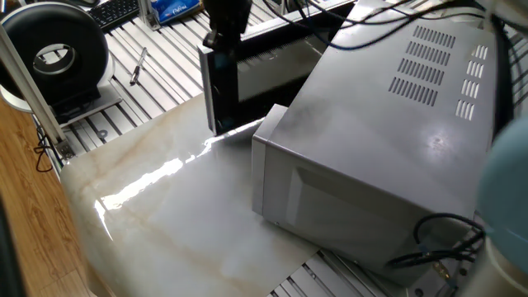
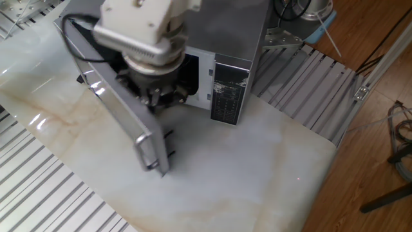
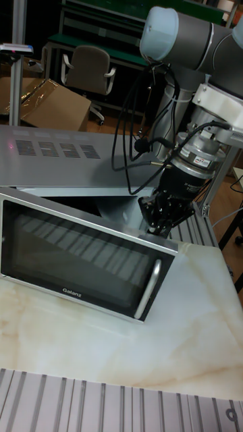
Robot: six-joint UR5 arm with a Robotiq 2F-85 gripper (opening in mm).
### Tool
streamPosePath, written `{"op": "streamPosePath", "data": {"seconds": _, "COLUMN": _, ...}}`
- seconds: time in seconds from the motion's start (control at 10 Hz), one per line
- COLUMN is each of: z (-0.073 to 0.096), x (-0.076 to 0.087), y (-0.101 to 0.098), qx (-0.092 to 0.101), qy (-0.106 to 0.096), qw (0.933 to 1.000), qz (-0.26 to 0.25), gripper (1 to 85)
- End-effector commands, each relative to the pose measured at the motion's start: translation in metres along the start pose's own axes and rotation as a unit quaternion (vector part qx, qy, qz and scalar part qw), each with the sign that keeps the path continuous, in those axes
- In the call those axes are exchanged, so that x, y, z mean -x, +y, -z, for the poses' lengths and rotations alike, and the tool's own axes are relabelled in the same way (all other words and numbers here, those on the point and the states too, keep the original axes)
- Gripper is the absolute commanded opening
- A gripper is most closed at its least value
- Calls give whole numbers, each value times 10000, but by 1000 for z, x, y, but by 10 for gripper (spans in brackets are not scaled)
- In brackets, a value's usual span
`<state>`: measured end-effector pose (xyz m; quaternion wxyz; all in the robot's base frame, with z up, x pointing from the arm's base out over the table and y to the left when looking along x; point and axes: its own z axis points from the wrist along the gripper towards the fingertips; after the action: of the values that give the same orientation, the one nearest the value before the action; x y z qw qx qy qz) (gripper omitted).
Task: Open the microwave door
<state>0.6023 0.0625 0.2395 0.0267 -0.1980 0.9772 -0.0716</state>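
Observation:
The microwave [image 1: 379, 140] [image 2: 232, 38] [image 3: 61, 158] is a big silver-grey box on the marble tabletop [image 2: 244, 174]. Its microwave door [image 1: 217, 87] [image 2: 119, 109] [image 3: 74, 260] stands swung well out from the front, so the dark cavity shows behind it. The door's silver handle [image 2: 147, 149] [image 3: 150, 289] is at the free end. My gripper [image 2: 158, 103] [image 3: 162, 223] [image 1: 221, 37] reaches down just behind the door's top edge near the handle end, between door and cavity. Its jaws are closed.
The control panel [image 2: 226, 96] sits right of the cavity. A black round device [image 1: 58, 49] and a keyboard [image 1: 115, 10] lie on the slatted bench beyond the slab. Cables [image 1: 437, 247] trail off the microwave's rear. A chair [image 3: 88, 67] and a cardboard box [image 3: 50, 101] stand behind.

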Motion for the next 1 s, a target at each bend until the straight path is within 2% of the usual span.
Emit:
{"op": "streamPosePath", "data": {"seconds": 0.0, "z": -9, "x": 21, "y": -13, "qx": -100, "qy": -102, "qw": 9991, "qz": 409, "gripper": 10}}
{"op": "streamPosePath", "data": {"seconds": 0.1, "z": -6, "x": 10, "y": -12, "qx": -64, "qy": 102, "qw": 9990, "qz": 441, "gripper": 10}}
{"op": "streamPosePath", "data": {"seconds": 0.2, "z": 1, "x": -10, "y": -11, "qx": -36, "qy": 424, "qw": 9985, "qz": 333, "gripper": 10}}
{"op": "streamPosePath", "data": {"seconds": 0.3, "z": 10, "x": -18, "y": 4, "qx": 228, "qy": 469, "qw": 9985, "qz": -161, "gripper": 10}}
{"op": "streamPosePath", "data": {"seconds": 0.4, "z": 20, "x": -7, "y": 28, "qx": 697, "qy": 177, "qw": 9941, "qz": -811, "gripper": 10}}
{"op": "streamPosePath", "data": {"seconds": 0.5, "z": 26, "x": -6, "y": 41, "qx": 955, "qy": 91, "qw": 9892, "qz": -1104, "gripper": 10}}
{"op": "streamPosePath", "data": {"seconds": 0.6, "z": 22, "x": -8, "y": 32, "qx": 808, "qy": 20, "qw": 9911, "qz": -1062, "gripper": 10}}
{"op": "streamPosePath", "data": {"seconds": 0.7, "z": 15, "x": -3, "y": 26, "qx": 764, "qy": -74, "qw": 9919, "qz": -1015, "gripper": 10}}
{"op": "streamPosePath", "data": {"seconds": 0.9, "z": 1, "x": 4, "y": 10, "qx": 525, "qy": -99, "qw": 9954, "qz": -800, "gripper": 10}}
